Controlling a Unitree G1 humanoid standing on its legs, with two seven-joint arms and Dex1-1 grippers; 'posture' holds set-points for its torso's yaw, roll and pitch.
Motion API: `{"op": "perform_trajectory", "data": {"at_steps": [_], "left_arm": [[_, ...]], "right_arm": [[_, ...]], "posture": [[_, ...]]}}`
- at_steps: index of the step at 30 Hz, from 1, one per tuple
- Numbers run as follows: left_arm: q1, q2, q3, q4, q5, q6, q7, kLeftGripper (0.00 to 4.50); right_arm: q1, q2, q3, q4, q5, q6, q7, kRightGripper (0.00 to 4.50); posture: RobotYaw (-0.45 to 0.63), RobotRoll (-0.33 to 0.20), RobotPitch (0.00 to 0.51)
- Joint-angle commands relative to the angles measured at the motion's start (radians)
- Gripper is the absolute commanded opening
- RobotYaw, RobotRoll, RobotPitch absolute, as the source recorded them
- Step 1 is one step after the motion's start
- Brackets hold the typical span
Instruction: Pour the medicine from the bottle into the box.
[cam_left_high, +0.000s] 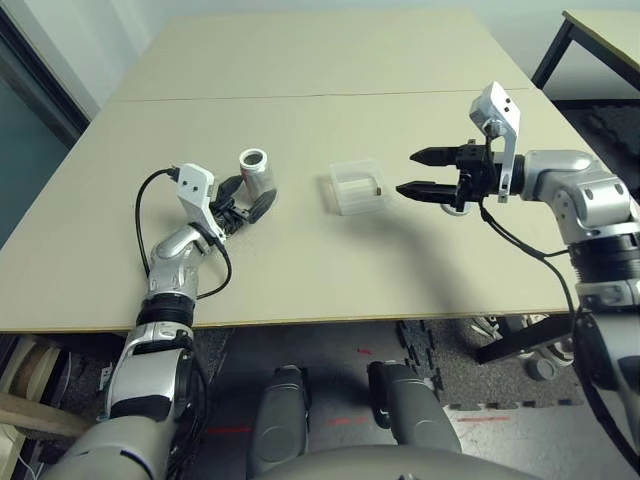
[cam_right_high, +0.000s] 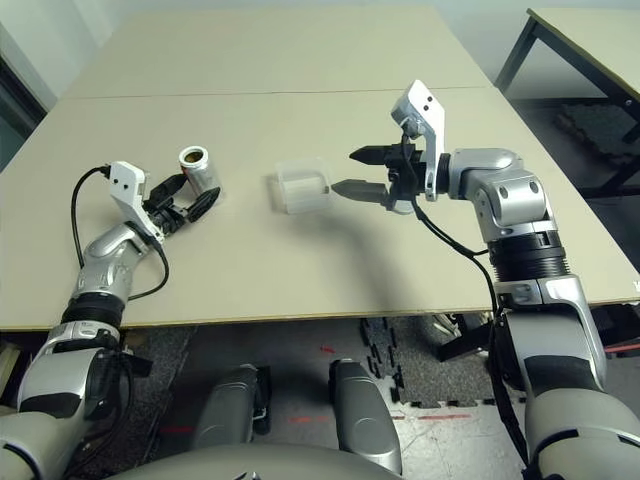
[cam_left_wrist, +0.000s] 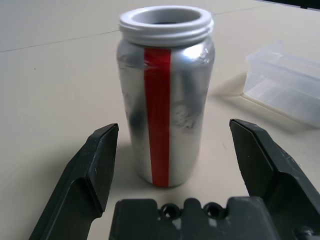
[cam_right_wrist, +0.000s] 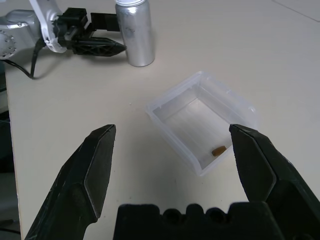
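The box (cam_left_wrist: 287, 85) is cut off by the left wrist view's edge, and the pill (cam_left_high: 379, 190) inside it does not show there.

No readable text, label, brand or number shows on anything.

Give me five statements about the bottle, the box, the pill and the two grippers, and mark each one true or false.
1. The bottle stands upright on the table with its mouth uncapped. True.
2. The left gripper is clamped on the bottle. False: its fingers stand open on either side of it, not touching.
3. The medicine lies inside the box. True.
4. The right gripper holds the box. False: it is open and hovers beside the box.
5. The bottle has a blue stripe down its side. False: the stripe is red.
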Motion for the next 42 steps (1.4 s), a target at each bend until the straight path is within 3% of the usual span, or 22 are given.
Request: {"op": "perform_trajectory", "data": {"at_steps": [1, 12, 18, 23, 28, 35, 42], "left_arm": [[0.070, 0.028, 0.003, -0.116, -0.032, 0.054, -0.017, 4.46], [0.257, 0.143, 0.085, -0.449, -0.186, 0.283, -0.045, 4.46], [0.255, 0.154, 0.204, -0.439, -0.212, 0.304, 0.109, 4.46], [0.229, 0.139, 0.259, -0.362, -0.154, 0.219, 0.288, 4.46], [0.160, 0.165, 0.237, -0.200, -0.051, 0.118, 0.412, 4.46], [0.062, 0.169, 0.236, -0.001, -0.017, 0.009, 0.468, 4.46], [0.026, 0.181, 0.232, 0.110, -0.004, -0.048, 0.483, 4.46]], "right_arm": [[0.015, -0.001, 0.006, 0.003, -0.006, -0.010, -0.003, 4.50], [0.052, -0.010, -0.030, 0.014, -0.001, -0.019, -0.039, 4.50], [0.083, -0.001, -0.087, 0.049, 0.003, -0.050, -0.112, 4.50], [0.115, 0.021, -0.153, 0.088, -0.001, -0.094, -0.224, 4.50], [0.103, 0.054, -0.236, 0.211, -0.036, -0.232, -0.419, 4.50], [0.070, 0.074, -0.338, 0.467, -0.130, -0.544, -0.809, 4.50], [0.074, 0.127, -0.411, 0.606, -0.128, -0.682, -1.025, 4.50]], "posture": [[-0.06, 0.000, 0.100], [-0.04, 0.000, 0.104], [-0.04, 0.000, 0.105], [-0.04, 0.000, 0.106], [-0.06, 0.000, 0.108], [-0.08, 0.000, 0.108], [-0.09, 0.000, 0.115]]}}
